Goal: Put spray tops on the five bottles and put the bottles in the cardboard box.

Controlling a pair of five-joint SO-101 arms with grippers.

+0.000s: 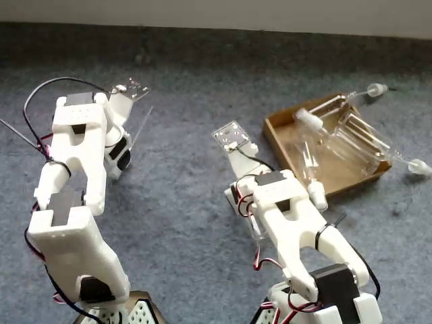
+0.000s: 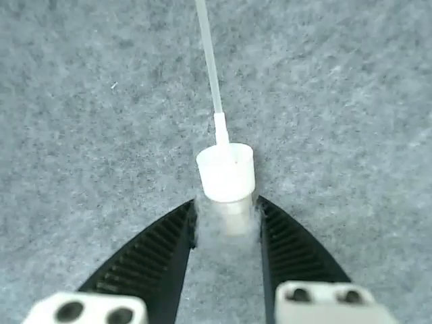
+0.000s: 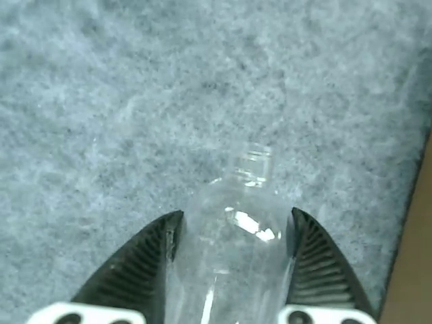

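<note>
A white spray top [image 2: 225, 172] is clamped in the left gripper [image 2: 226, 208], its thin tube [image 2: 209, 67] pointing away over the grey carpet [image 2: 81, 101]. An uncapped clear bottle [image 3: 236, 263] is held fast in the right gripper [image 3: 236, 217] near the cardboard box [image 1: 275, 132], where capped bottles [image 1: 337, 138] are laid.

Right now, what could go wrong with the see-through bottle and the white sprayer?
1. The long thin tube on the white plastic spray top in the left gripper could bend or miss the narrow neck of the clear plastic bottle in the right gripper.
2. Capped bottles already overhang the brown cardboard box, so another might roll out.
</note>
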